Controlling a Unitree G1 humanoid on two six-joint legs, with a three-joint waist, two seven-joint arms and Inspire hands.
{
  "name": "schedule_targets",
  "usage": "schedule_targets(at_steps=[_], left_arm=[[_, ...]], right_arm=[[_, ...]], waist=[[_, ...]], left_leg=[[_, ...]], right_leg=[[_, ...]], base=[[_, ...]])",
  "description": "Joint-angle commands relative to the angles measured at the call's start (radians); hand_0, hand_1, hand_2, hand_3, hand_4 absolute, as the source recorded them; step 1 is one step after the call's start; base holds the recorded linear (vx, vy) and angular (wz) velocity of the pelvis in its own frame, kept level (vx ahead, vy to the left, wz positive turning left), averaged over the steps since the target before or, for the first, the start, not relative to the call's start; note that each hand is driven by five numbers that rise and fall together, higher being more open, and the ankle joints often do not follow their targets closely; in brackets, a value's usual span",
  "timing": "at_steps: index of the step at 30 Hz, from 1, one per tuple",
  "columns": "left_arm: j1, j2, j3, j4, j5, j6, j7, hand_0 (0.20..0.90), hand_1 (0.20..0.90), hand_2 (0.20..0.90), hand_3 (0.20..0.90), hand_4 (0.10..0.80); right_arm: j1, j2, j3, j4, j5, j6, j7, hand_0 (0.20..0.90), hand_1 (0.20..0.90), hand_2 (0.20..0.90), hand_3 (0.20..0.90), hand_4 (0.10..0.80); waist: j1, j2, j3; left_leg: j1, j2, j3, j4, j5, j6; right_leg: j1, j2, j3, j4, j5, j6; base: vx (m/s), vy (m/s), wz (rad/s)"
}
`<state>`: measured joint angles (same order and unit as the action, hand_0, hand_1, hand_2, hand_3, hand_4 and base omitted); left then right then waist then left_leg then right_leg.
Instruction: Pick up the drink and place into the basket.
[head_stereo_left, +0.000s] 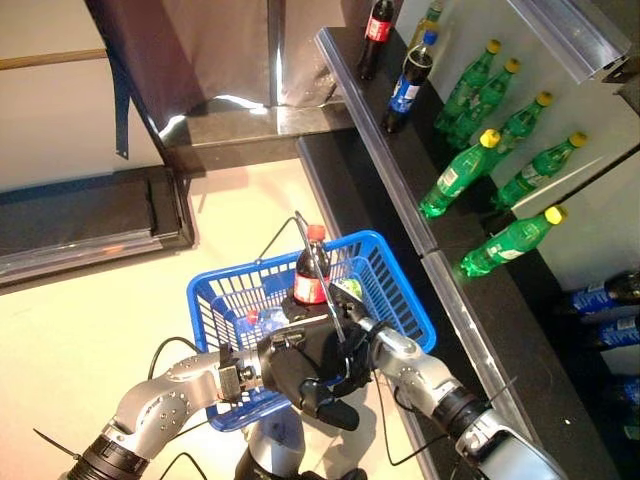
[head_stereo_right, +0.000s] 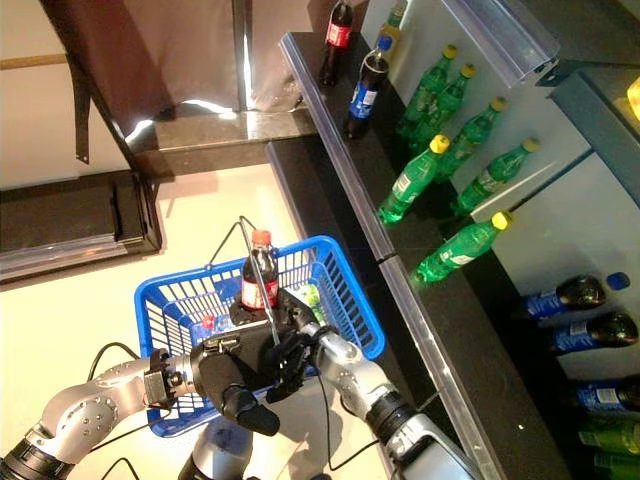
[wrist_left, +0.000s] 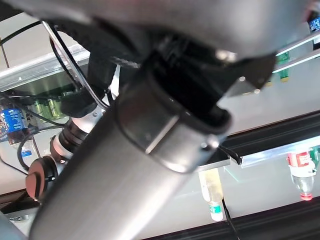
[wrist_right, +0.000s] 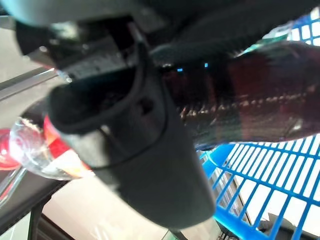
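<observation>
The blue basket (head_stereo_left: 405, 300) is raised in front, off the floor. My left hand (head_stereo_left: 300, 380) is shut on its thin wire handles (head_stereo_left: 303, 228) at the near rim. My right hand (head_stereo_left: 350, 335) is shut on a dark cola bottle (head_stereo_left: 311, 272) with a red cap and red label. It holds the bottle upright, with the bottle's lower part inside the basket. In the right wrist view the dark bottle (wrist_right: 250, 100) lies across my hand above the blue mesh (wrist_right: 270, 175). Other drinks lie at the basket's bottom (head_stereo_left: 252, 318).
A black shelf (head_stereo_left: 400, 200) runs along the right with green bottles (head_stereo_left: 460, 170), a blue-labelled dark bottle (head_stereo_left: 408, 85) and a cola bottle (head_stereo_left: 374, 35). More dark bottles (head_stereo_right: 570, 295) stand farther along the same shelf. A dark shelf is at the left.
</observation>
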<state>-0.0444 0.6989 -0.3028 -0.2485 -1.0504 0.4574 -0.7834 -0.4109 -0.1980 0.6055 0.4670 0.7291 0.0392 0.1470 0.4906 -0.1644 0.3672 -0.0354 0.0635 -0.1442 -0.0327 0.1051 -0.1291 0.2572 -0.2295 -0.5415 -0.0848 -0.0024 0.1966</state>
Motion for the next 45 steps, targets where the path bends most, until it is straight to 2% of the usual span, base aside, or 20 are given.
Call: schedule_targets(at_steps=[1, 12, 16, 20, 24, 29, 37, 45], left_arm=[[-0.166, -0.26, -0.055, -0.359, -0.19, -0.176, -0.332, 0.3, 0.3, 0.3, 0.2, 0.1], [-0.159, -0.248, -0.043, -0.356, -0.188, -0.183, -0.339, 0.3, 0.3, 0.3, 0.2, 0.1], [-0.164, -0.236, -0.035, -0.36, -0.202, -0.179, -0.335, 0.3, 0.3, 0.3, 0.2, 0.1], [-0.165, -0.218, -0.02, -0.37, -0.218, -0.165, -0.342, 0.3, 0.3, 0.3, 0.2, 0.1], [-0.165, -0.203, -0.023, -0.381, -0.222, -0.17, -0.347, 0.3, 0.3, 0.3, 0.2, 0.1], [-0.186, -0.197, -0.042, -0.383, -0.217, -0.184, -0.341, 0.3, 0.3, 0.3, 0.2, 0.1], [-0.238, -0.188, -0.08, -0.386, -0.214, -0.205, -0.322, 0.3, 0.3, 0.3, 0.2, 0.1], [-0.271, -0.189, -0.098, -0.385, -0.209, -0.21, -0.335, 0.3, 0.3, 0.3, 0.2, 0.1]], right_arm=[[0.013, 0.038, -0.02, -0.042, 0.052, -0.17, 0.023, 0.3, 0.3, 0.3, 0.2, 0.1], [0.009, -0.016, -0.054, -0.046, 0.013, -0.173, 0.029, 0.3, 0.3, 0.3, 0.2, 0.1], [-0.006, -0.047, -0.057, -0.044, -0.105, -0.177, 0.031, 0.3, 0.3, 0.3, 0.2, 0.1], [-0.059, -0.141, 0.005, -0.084, -0.324, -0.185, 0.06, 0.3, 0.3, 0.3, 0.2, 0.1], [-0.133, -0.223, 0.09, -0.17, -0.438, -0.145, 0.064, 0.3, 0.3, 0.3, 0.2, 0.1], [-0.21, -0.265, 0.166, -0.217, -0.541, -0.088, 0.092, 0.3, 0.3, 0.3, 0.2, 0.1], [-0.308, -0.285, 0.236, -0.225, -0.636, -0.034, 0.165, 0.3, 0.3, 0.3, 0.2, 0.1], [-0.373, -0.265, 0.286, -0.243, -0.686, 0.004, 0.235, 0.3, 0.3, 0.3, 0.2, 0.1]], waist=[[-0.004, 0.07, -0.359], [-0.013, 0.067, -0.357], [-0.014, 0.063, -0.356], [-0.008, 0.052, -0.352], [-0.003, 0.043, -0.347], [0.002, 0.036, -0.344], [0.012, 0.025, -0.341], [0.02, 0.019, -0.343]], left_leg=[[0.065, -0.001, -0.005, -0.055, -0.026, 0.039], [0.065, 0.004, 0.008, -0.055, -0.027, 0.038], [0.064, 0.005, 0.009, -0.055, -0.027, 0.039], [0.064, 0.005, 0.003, -0.055, -0.027, 0.036], [0.064, 0.004, -0.003, -0.055, -0.027, 0.033], [0.064, 0.002, -0.013, -0.055, -0.026, 0.032], [0.063, -0.004, -0.034, -0.055, -0.024, 0.029], [0.064, -0.011, -0.051, -0.055, -0.024, 0.029]], right_leg=[[-0.021, 0.048, -0.016, 0.079, 0.002, -0.066], [-0.024, 0.047, -0.018, 0.082, 0.001, -0.067], [-0.026, 0.045, -0.019, 0.086, -0.001, -0.066], [-0.024, 0.046, -0.022, 0.086, -0.003, -0.068], [-0.021, 0.051, -0.02, 0.083, -0.002, -0.07], [-0.017, 0.053, -0.022, 0.081, -0.002, -0.07], [-0.012, 0.06, -0.025, 0.084, -0.008, -0.074], [-0.008, 0.064, -0.023, 0.083, -0.009, -0.077]], base=[[0.0, 0.0, 0.0], [0.0, 0.0, 0.0], [0.0, 0.0, 0.0], [0.003, -0.017, 0.0], [0.002, -0.009, 0.0], [0.0, 0.0, 0.0], [0.0, 0.0, 0.0], [0.0, 0.0, 0.0]])
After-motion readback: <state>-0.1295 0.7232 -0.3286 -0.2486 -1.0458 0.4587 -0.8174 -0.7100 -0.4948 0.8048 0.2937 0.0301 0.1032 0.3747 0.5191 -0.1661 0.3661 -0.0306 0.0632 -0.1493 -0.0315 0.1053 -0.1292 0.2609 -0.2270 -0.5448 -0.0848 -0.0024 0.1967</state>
